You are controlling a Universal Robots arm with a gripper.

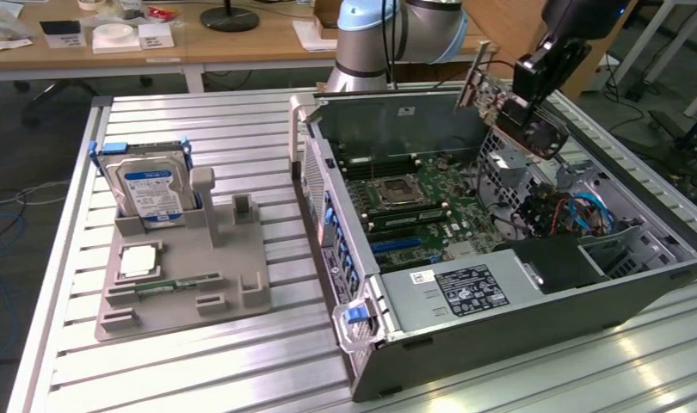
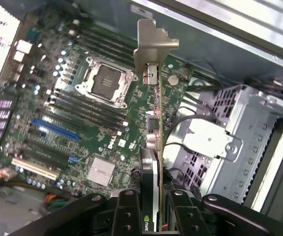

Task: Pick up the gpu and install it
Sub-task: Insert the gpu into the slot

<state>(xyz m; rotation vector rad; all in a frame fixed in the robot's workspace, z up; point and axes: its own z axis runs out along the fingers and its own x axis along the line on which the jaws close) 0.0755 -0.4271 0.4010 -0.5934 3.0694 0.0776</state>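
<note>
The gpu is up in the air, above the open computer case. It is tilted in the exterior view, with its shiny metal end piece at the far end, away from the gripper. The gripper pinches the gpu at its other end. In the wrist view the card is seen on its thin edge, with one black finger pressed on each flat side. The gpu is not in any slot. Below it lies the green board on the floor of the case. The board has a square silver socket and a long blue slot. Beside the gpu, in the wrist view, is a gray metal cage with little holes. A gray power box with a black label sits at the near end of the case. The case stands on a silver table. On the exterior view's left, well apart from the case, a gray holder rests on the table. A hard drive with a blue and white label stands upright in it, and a small green stick lies flat on it.
</note>
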